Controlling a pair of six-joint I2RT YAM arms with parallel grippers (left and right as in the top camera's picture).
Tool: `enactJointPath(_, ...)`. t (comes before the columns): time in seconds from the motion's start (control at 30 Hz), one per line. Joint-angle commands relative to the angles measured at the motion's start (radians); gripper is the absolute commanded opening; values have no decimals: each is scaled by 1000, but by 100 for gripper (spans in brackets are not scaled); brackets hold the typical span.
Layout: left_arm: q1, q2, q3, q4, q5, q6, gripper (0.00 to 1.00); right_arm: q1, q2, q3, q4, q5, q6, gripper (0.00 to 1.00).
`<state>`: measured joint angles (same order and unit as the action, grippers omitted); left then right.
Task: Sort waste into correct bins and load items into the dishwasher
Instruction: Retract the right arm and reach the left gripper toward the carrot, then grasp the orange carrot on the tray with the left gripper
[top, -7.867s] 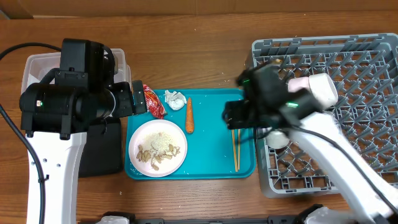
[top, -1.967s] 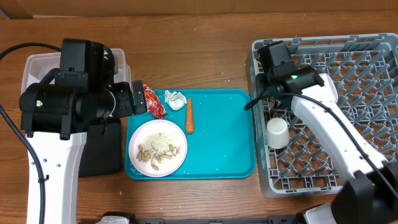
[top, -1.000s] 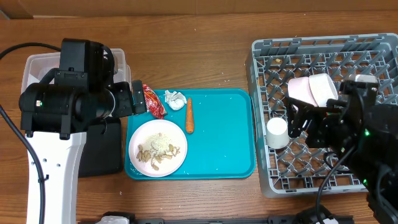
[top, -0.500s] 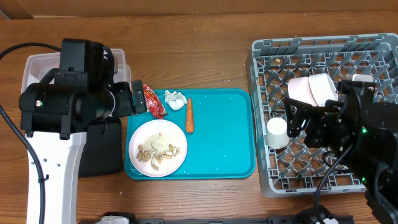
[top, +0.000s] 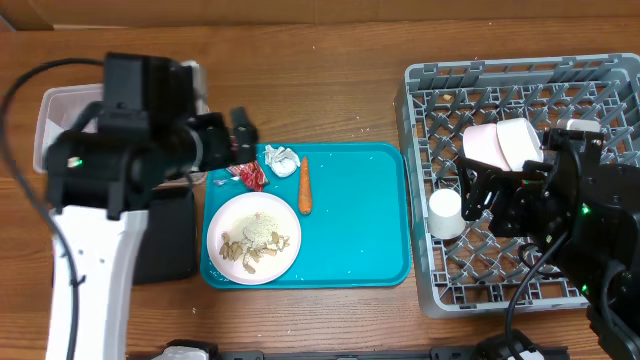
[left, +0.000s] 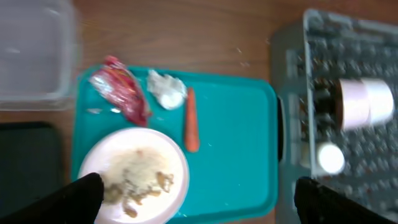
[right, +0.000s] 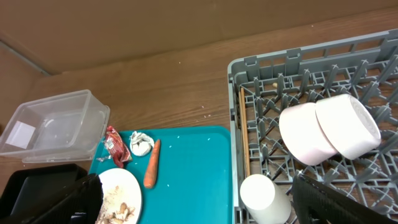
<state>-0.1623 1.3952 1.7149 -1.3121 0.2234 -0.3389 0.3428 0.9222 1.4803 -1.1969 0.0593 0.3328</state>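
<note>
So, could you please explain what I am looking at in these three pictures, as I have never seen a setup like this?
These are two robot arms at a wooden table, each ending in a two-finger gripper. One picture looks down from above the table. The other two come from cameras on the left and right wrists, so the dark shapes in their bottom corners are that gripper's own fingers.

The left gripper and right gripper are both open and hold nothing.

On a teal tray lie a red snack wrapper, a crumpled paper ball, a carrot and a white plate of food scraps. Left of it stand a clear tub and a black tray. On the right, a grey dish rack holds two white bowls, a white cup and chopsticks.
</note>
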Motion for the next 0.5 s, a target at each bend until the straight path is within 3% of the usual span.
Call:
enactJointPath(0.0, -97, 87, -77, 8, 22, -24, 100, 4, -2, 13, 5, 2, 1, 100)
enactJointPath(0.17, -216, 247, -165, 72, -64, -91, 95, 4, -2, 13, 5, 2, 1, 100)
enactJointPath(0.3, -266, 403, -211, 146, -122, -159, 78, 4, -2, 13, 5, 2, 1, 100)
enactJointPath(0.47, -271, 600, -214, 219, -115, -158, 66, 4, -2, 13, 5, 2, 1, 100)
